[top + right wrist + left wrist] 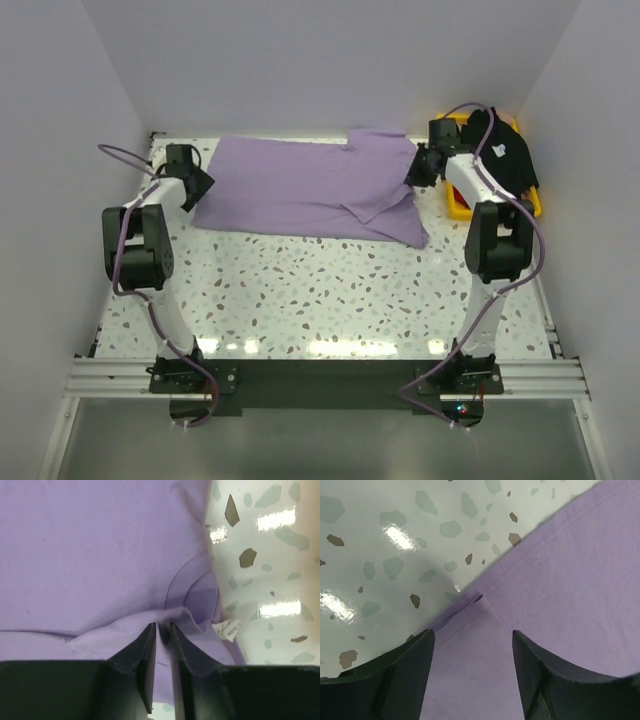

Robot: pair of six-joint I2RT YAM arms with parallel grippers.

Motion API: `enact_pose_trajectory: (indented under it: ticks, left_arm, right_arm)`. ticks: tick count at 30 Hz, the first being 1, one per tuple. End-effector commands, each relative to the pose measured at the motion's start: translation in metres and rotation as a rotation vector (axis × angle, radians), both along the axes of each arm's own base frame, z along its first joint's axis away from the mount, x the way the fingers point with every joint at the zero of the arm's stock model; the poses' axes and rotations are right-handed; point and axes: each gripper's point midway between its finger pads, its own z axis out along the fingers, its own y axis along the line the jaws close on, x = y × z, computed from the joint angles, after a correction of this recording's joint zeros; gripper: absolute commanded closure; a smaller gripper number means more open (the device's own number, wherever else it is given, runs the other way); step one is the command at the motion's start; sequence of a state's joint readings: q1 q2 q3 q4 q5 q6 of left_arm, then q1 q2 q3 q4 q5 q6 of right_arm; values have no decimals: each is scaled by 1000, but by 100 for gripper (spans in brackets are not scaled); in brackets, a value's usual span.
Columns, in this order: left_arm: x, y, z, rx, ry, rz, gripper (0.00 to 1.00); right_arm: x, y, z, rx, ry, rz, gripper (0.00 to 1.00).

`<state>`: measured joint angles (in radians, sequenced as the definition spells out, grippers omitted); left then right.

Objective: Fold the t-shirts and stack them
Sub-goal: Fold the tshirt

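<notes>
The lavender-purple t-shirt lies spread at the back of the table, with a flap folded over near its right end. My left gripper is open at the shirt's left edge; in the left wrist view its fingers straddle the purple cloth near a corner seam. My right gripper is just starting to open above a fold of the purple shirt by the collar, where a white label shows. The black t-shirt with a small white mark lies in the yellow basket.
The yellow plastic basket stands at the back right, behind my right arm. The white speckled tabletop runs from the shirt to the arm bases. White walls close in the left, back and right sides.
</notes>
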<state>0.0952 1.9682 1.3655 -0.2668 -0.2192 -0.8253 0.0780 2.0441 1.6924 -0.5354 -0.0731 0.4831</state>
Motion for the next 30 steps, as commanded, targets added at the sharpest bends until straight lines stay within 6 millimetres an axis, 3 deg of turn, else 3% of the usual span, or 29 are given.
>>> enact_pose_trajectory:
  ticks: [1,2,4,5,7,8,9,10,11,12,14,18,20,23,30]
  left_arm:
    - [8,4,40,6,-129,-3,30]
    - [-1,2,33,0,-109,-1,29]
    - [-11,1,37,-11,-116,14,29]
    - [-23,1,26,-14,-85,26,29]
    - [-35,3,29,-12,-88,56,30]
    - [-47,2,19,-11,-60,64,30]
    - [-54,4,22,-12,-60,84,31]
    - [-59,4,22,-11,-58,88,32]
    - [-67,3,16,-8,-40,91,33]
    - [-73,5,19,-6,-41,104,33]
    - [-83,3,14,-6,-28,103,34]
    - [-90,4,12,13,-24,91,34]
    - [-93,3,5,7,-15,87,35]
    - [-91,1,-5,-3,-8,73,36]
    - [-84,-5,-17,-30,-23,48,37]
  right_arm:
    - [20,0,17,3,-58,27,77]
    - [20,0,14,-1,-46,28,67]
    - [14,-1,13,-9,-24,33,61]
    - [12,-4,20,-23,-37,17,55]
    - [-1,-7,17,-33,-15,-3,54]
    - [-7,-15,29,-56,-35,-30,53]
    - [-12,-16,31,-61,-38,-36,53]
    - [-25,-16,19,-60,-4,-40,53]
    - [-31,-20,20,-75,-6,-60,53]
    - [-39,-23,31,-80,-26,-72,54]
    - [-64,-26,15,-77,11,-88,55]
    - [-108,-33,3,-88,11,-120,56]
    - [-118,-36,-2,-100,13,-133,57]
    - [-125,-37,-13,-107,37,-122,58]
    - [-117,-34,-31,-108,74,-99,66]
